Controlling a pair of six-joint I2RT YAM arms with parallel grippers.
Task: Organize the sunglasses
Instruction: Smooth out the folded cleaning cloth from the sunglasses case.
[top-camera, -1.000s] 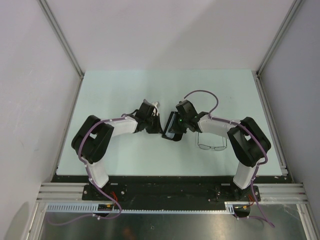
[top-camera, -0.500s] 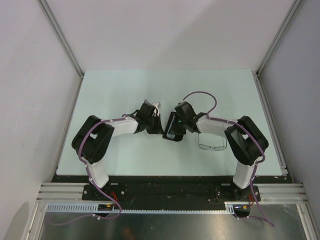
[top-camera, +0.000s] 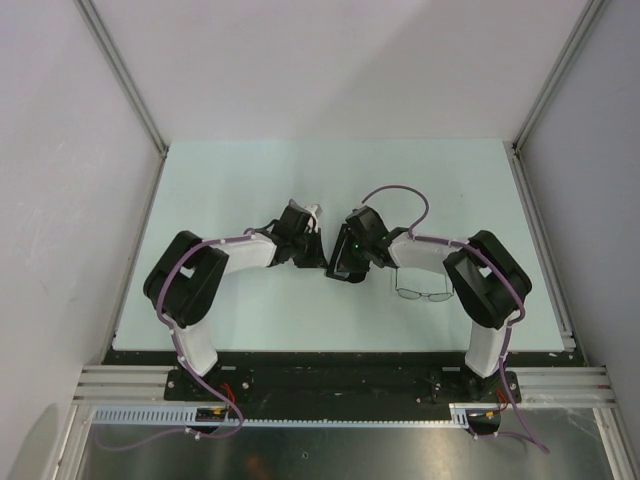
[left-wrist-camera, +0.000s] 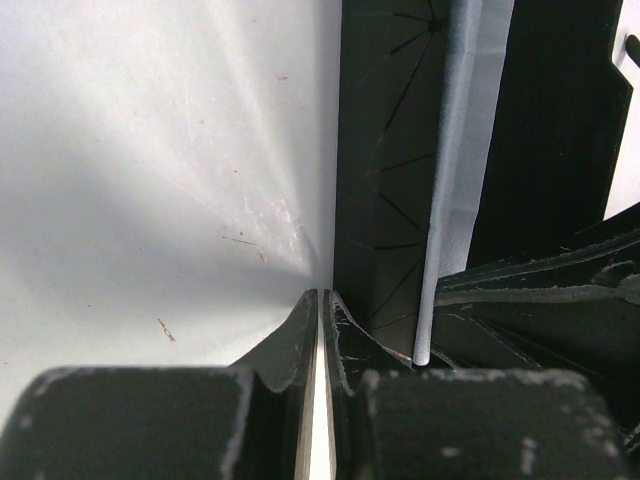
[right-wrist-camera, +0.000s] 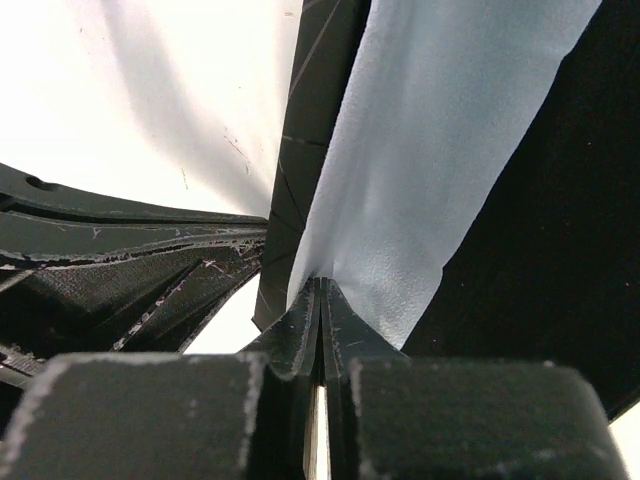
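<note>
The sunglasses (top-camera: 422, 293) lie open on the table, right of both grippers, untouched. A black oblong case (top-camera: 345, 273) sits at the table's middle between the two grippers. My right gripper (top-camera: 343, 258) is over the case, and in the right wrist view it (right-wrist-camera: 320, 285) is shut on the light blue cloth (right-wrist-camera: 440, 150), which lies against the case's dark inside (right-wrist-camera: 545, 230). My left gripper (top-camera: 316, 247) is shut, its tips (left-wrist-camera: 322, 295) set against the case's left wall (left-wrist-camera: 385, 150). A strip of the cloth (left-wrist-camera: 452, 180) shows inside the case.
The pale green table (top-camera: 230, 180) is bounded by metal rails, with grey walls left, right and behind. The right arm's purple cable (top-camera: 400, 190) loops above the case.
My right gripper has lowered slightly. The left arm and the sunglasses have not moved.
</note>
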